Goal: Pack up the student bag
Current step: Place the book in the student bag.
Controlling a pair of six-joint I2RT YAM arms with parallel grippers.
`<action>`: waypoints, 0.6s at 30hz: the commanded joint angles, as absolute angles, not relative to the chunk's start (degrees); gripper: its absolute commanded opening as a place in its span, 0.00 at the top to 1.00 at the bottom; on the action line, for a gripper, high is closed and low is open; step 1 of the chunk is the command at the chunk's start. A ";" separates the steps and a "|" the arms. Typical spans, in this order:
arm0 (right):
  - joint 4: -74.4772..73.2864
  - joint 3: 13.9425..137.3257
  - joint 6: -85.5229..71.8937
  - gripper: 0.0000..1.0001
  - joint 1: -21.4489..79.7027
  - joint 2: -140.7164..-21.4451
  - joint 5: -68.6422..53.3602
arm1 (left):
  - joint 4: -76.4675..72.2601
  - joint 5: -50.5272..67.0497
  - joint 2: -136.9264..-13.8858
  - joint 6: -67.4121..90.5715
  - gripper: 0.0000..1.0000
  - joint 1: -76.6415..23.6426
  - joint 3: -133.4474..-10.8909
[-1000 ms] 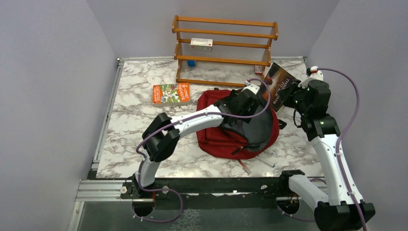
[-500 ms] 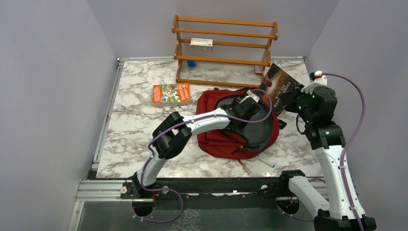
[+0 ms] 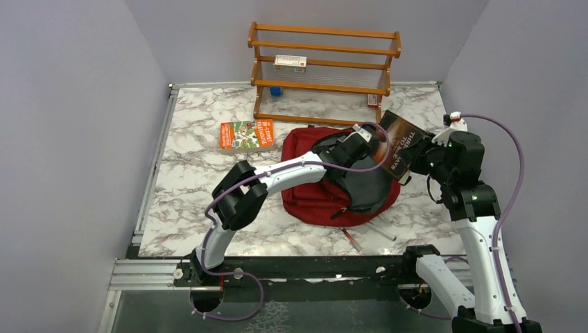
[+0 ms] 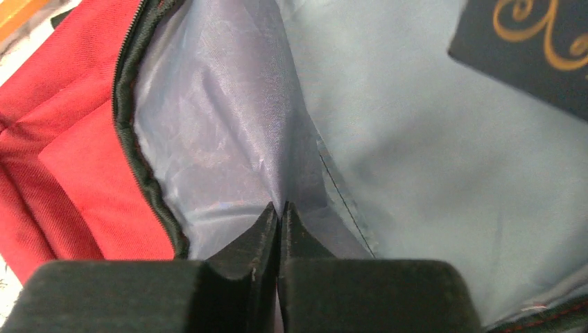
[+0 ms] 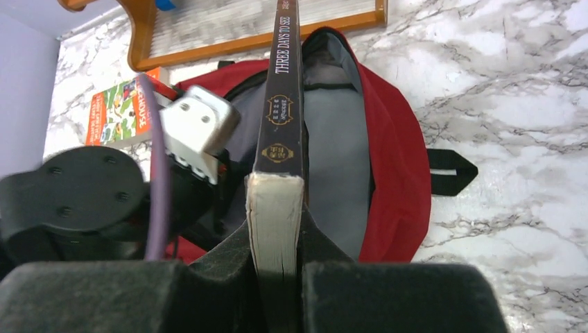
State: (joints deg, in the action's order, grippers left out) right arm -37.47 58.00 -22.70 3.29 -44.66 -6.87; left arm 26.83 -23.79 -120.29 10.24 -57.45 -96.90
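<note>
The student bag (image 3: 315, 198), dark red with grey lining (image 4: 416, 139), lies open mid-table. My left gripper (image 3: 357, 142) reaches into its mouth. In the left wrist view the left gripper (image 4: 279, 208) is shut, pinching a fold of the lining beside the black zipper (image 4: 139, 159). My right gripper (image 3: 421, 158) is shut on a dark book (image 3: 401, 146), held on edge at the bag's right rim. From the right wrist view, the book (image 5: 281, 118) stands spine-up between the right gripper (image 5: 276, 222) fingers, pointing at the bag (image 5: 395, 173) opening. A corner of the book (image 4: 527, 48) shows over the lining.
An orange book (image 3: 247, 134) lies left of the bag. A wooden shelf (image 3: 322, 69) at the back holds a small box (image 3: 290, 62) and a blue item (image 3: 276, 91). Pens (image 3: 378, 231) lie in front of the bag. A black strap (image 5: 451, 170) sticks out on the right.
My left gripper has closed on the bag's lining at the opening. The right arm has carried the dark book toward the front, up to the bag's mouth.
</note>
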 commanded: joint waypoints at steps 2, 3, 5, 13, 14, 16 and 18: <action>-38.34 57.06 -23.90 1.00 3.10 -45.35 -9.05 | 26.37 -23.08 -112.24 10.28 1.00 -55.84 -94.73; -38.33 57.04 -23.84 1.00 3.15 -45.75 -9.62 | 25.65 -22.89 -111.04 10.28 1.00 -55.81 -94.05; -37.91 56.75 -23.75 0.99 3.09 -46.77 -11.50 | 23.92 -22.38 -108.62 10.22 1.00 -55.74 -92.14; -35.51 55.07 -23.92 0.99 3.10 -49.80 -21.24 | 16.92 -21.64 -99.34 10.34 1.00 -55.16 -84.71; -34.90 54.50 -24.17 1.00 3.10 -49.98 -22.54 | 16.02 -21.47 -98.34 10.18 1.00 -55.05 -83.78; -34.00 53.86 -24.86 1.00 3.08 -50.81 -25.11 | 14.31 -21.51 -96.32 9.86 1.00 -54.86 -82.22; -32.52 53.21 -25.80 1.00 3.09 -51.36 -27.60 | 13.16 -21.84 -94.80 9.84 1.00 -54.64 -81.02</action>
State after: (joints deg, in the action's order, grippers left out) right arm -39.00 53.71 -23.70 3.29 -50.87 -19.03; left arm 19.62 -22.11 -99.92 10.22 -55.22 -82.94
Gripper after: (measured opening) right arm 0.139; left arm 0.006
